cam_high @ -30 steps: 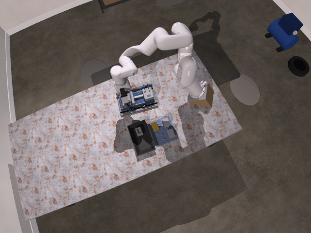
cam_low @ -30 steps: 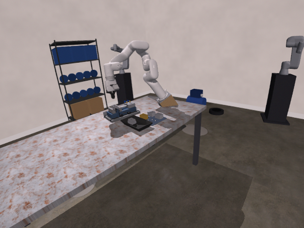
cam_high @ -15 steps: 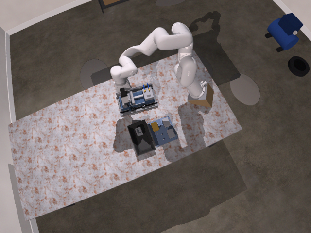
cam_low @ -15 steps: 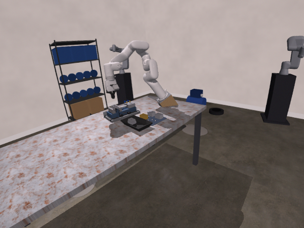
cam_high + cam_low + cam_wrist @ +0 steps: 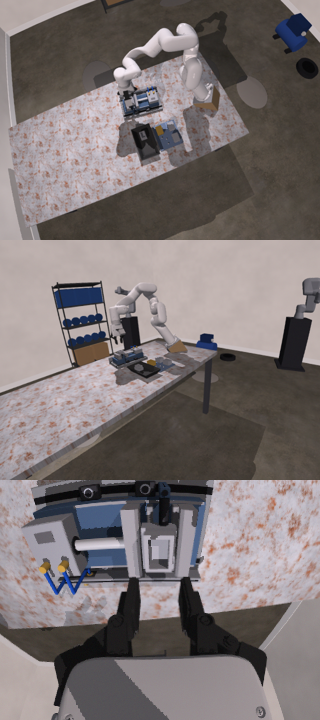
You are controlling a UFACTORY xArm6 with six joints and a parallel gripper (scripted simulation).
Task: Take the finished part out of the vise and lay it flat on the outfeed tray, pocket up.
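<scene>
The blue and grey vise [image 5: 144, 103] [image 5: 127, 356] [image 5: 100, 520] stands on the table behind the trays. The finished part [image 5: 160, 550], a grey block with a square pocket, sits between its jaws in the wrist view. My gripper [image 5: 159, 588] [image 5: 117, 339] [image 5: 126, 95] hangs above the vise's jaw end, fingers pointing down. The fingers are partly open with nothing between them, and their gap lines up with the part. The black outfeed tray [image 5: 147, 151] [image 5: 151, 372] lies in front of the vise.
A grey pocketed block [image 5: 142, 135] [image 5: 139, 367] lies in the black tray. A blue fixture plate [image 5: 166, 140] [image 5: 165, 366] with grey blanks and a yellow block sits right of it. The arm's tan base [image 5: 210, 100] stands at the table's right. A shelf rack [image 5: 80, 322] stands behind.
</scene>
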